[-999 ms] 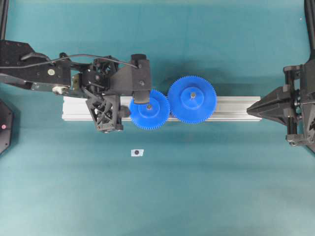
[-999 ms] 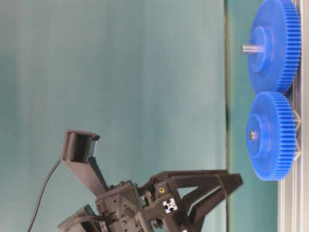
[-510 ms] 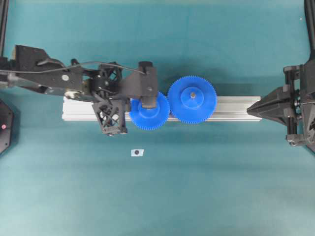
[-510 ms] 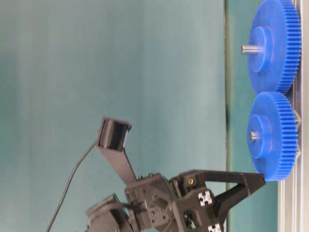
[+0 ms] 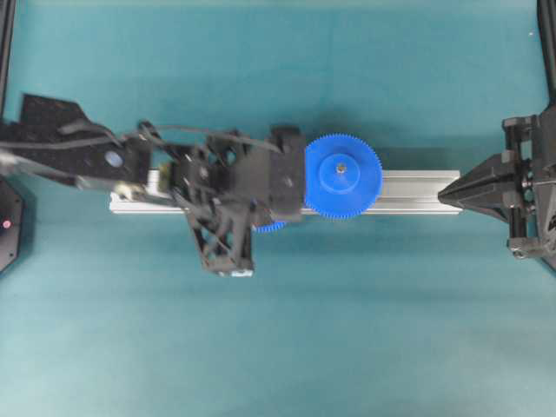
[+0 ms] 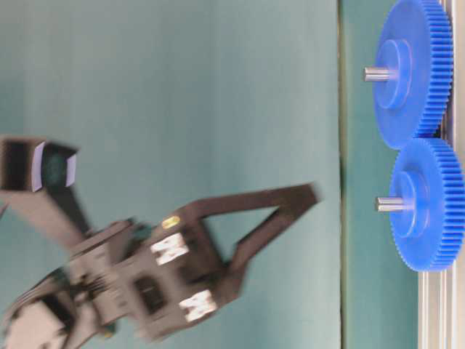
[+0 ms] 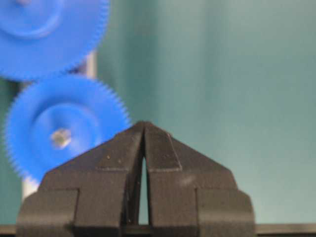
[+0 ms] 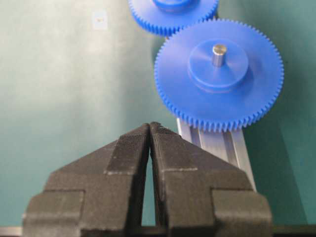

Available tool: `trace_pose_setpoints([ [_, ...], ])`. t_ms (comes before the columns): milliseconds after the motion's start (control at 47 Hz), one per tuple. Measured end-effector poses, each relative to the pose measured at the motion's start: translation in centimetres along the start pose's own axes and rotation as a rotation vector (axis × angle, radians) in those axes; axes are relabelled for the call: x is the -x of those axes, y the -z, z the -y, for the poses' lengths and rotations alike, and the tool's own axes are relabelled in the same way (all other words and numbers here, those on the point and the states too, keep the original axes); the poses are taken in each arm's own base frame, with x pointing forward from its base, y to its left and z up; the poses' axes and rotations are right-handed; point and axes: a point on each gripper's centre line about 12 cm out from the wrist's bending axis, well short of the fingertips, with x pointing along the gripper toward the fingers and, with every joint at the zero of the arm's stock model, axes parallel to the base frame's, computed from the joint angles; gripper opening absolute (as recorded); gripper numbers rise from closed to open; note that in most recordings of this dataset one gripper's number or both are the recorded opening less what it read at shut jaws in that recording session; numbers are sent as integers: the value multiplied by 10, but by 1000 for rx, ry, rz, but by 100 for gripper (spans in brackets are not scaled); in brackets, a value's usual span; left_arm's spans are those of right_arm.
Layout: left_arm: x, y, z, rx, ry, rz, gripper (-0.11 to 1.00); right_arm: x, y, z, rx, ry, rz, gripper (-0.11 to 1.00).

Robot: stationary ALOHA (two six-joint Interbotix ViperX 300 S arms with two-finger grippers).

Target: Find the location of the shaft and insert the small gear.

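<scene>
Overhead: the left hand (image 5: pixel 261 204) is hovering, pressed together and empty, over the small gear (image 5: pixel 271 227). Table level: that gear is sitting on its shaft (image 6: pixel 389 205). Right wrist: right hand (image 8: pixel 149 129) pressed together. Light, stiff, probably slippery plastic; its toothed rim looks best to grip.

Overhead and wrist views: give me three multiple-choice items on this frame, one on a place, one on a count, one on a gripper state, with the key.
1. Where does the small gear sit?
A. On the rail, meshed with the big gear
B. Loose on the cloth
C. In the right gripper

2. How many blue gears show?
A. One
B. Two
C. Three

3. How does the left gripper stand?
A. Open wide
B. Shut on the small gear
C. Shut, empty

Key: 1 A, the table-level view shows its teeth against the big gear's, a pin through its hub. 2 B, both appear in the table-level and wrist views. 3 C, the left wrist view shows fingertips together, the gear behind them.
</scene>
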Motion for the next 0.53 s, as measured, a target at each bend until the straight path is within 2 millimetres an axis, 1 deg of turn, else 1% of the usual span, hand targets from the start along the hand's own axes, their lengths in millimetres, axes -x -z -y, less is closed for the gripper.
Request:
trace_pose_setpoints([
  [276,25,15,-1,12,1,23,1,1,0,0,-1,1,3,11],
  [532,54,27,-1,38,12,161,1,2,-1,0,-1,0,12,11],
])
